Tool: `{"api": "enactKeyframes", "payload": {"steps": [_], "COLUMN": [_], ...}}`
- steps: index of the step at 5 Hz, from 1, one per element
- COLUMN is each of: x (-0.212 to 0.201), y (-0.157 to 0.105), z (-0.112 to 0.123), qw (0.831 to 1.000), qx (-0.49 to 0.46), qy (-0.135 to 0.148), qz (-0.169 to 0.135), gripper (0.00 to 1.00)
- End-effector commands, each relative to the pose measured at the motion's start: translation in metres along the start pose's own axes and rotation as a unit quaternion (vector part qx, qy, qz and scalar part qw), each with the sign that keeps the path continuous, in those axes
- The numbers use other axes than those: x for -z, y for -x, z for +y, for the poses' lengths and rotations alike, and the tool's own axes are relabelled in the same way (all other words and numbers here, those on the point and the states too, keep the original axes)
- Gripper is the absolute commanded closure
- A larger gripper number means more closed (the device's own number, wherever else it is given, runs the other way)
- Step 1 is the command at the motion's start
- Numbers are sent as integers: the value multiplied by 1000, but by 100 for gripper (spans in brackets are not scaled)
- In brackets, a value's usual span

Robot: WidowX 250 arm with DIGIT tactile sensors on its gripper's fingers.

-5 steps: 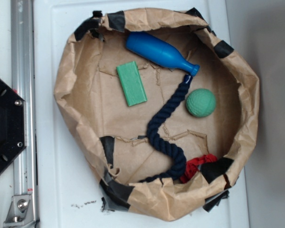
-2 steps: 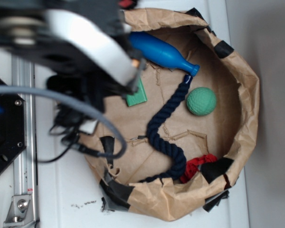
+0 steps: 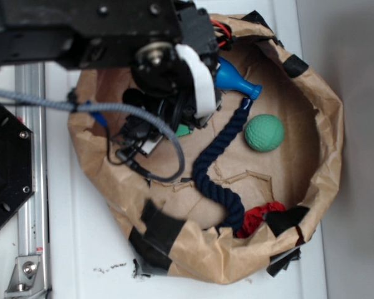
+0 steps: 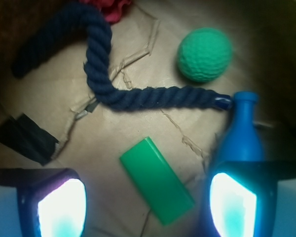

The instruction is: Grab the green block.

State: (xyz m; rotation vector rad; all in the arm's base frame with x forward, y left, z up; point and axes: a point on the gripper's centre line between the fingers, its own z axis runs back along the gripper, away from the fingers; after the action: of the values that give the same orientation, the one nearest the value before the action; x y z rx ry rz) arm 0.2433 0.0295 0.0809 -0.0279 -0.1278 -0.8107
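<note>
The green block [image 4: 157, 180] lies flat and diagonal on the brown paper floor, directly below my gripper [image 4: 147, 210]. The gripper is open, its two lit pads [image 4: 61, 207] wide apart on either side of the block and not touching it. In the exterior view my arm [image 3: 168, 68] hangs over the left half of the paper bin. It hides nearly all of the block, leaving only a green sliver [image 3: 182, 130] showing.
A blue bottle [image 4: 241, 133] lies close by the right pad, its neck [image 3: 237, 80] poking out from under the arm. A dark blue rope [image 4: 138, 96] curves past the block. A round green ball [image 4: 204, 54] and red cloth [image 3: 258, 215] lie farther off. Crumpled paper walls [image 3: 327, 124] ring everything.
My arm has swung in from the upper left and now sits over the bin, covering the block and most of the bottle. The objects have not moved.
</note>
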Motion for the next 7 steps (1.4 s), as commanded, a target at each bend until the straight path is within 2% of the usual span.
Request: {"api": "enactKeyframes", "payload": {"steps": [1, 2, 5, 6, 7], "x": [36, 51, 68, 75, 73], "y": [-1, 2, -7, -6, -4], "z": [-19, -18, -15, -10, -7], "qw": [997, 997, 997, 997, 997], "qx": [78, 66, 69, 23, 8], "qy": [-22, -19, -37, -61, -61], "qz": [7, 29, 22, 37, 37], "gripper": [0, 0, 0, 7, 100]}}
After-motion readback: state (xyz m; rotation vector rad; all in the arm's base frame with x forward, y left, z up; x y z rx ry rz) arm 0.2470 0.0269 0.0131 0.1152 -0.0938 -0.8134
